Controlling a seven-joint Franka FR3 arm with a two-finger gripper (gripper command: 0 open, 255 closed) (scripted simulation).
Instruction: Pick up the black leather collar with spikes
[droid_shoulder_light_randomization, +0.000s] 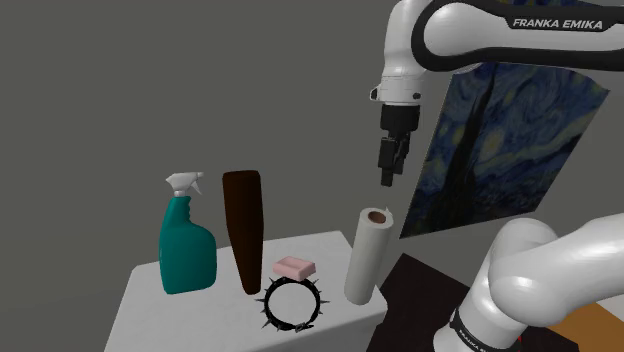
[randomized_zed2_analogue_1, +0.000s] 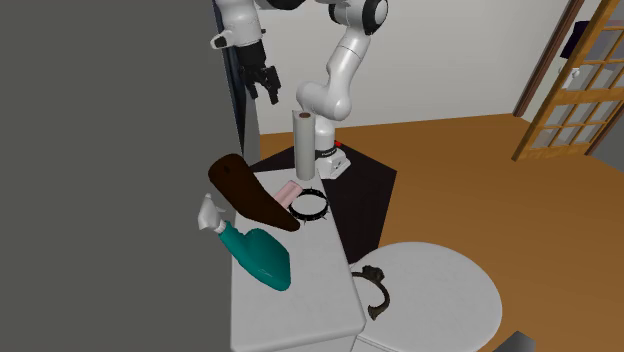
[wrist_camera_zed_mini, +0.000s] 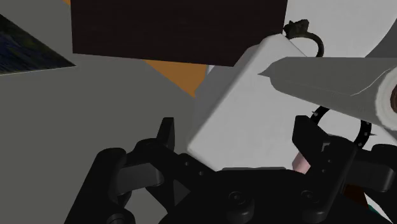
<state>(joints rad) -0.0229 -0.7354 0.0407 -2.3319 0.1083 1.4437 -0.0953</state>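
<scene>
The white arm (droid_shoulder_light_randomization: 480, 30) hangs high over the grey table (droid_shoulder_light_randomization: 150, 300), and its black gripper (droid_shoulder_light_randomization: 388, 178) points down above the paper roll (droid_shoulder_light_randomization: 365, 255). In the wrist view the two fingers stand well apart with nothing between them. On the table, the teal spray bottle (droid_shoulder_light_randomization: 187, 250) is the only container, and its body is opaque, so I cannot tell what is in it. Next to it stands a tall dark brown piece (droid_shoulder_light_randomization: 244, 230). The upright roll shows a brown hollow core. The black spiked collar (droid_shoulder_light_randomization: 291, 305) lies flat at the table's near edge in the shoulder view, between the brown piece and the roll. It is just in front of a small pink block (droid_shoulder_light_randomization: 294, 267). The collar looks light and is probably somewhat stiff, a thin band with short spikes pointing outward. The best hold is likely across the band between two spikes, one finger inside the ring and one outside. A spike under a pad could make it twist or slip.
</scene>
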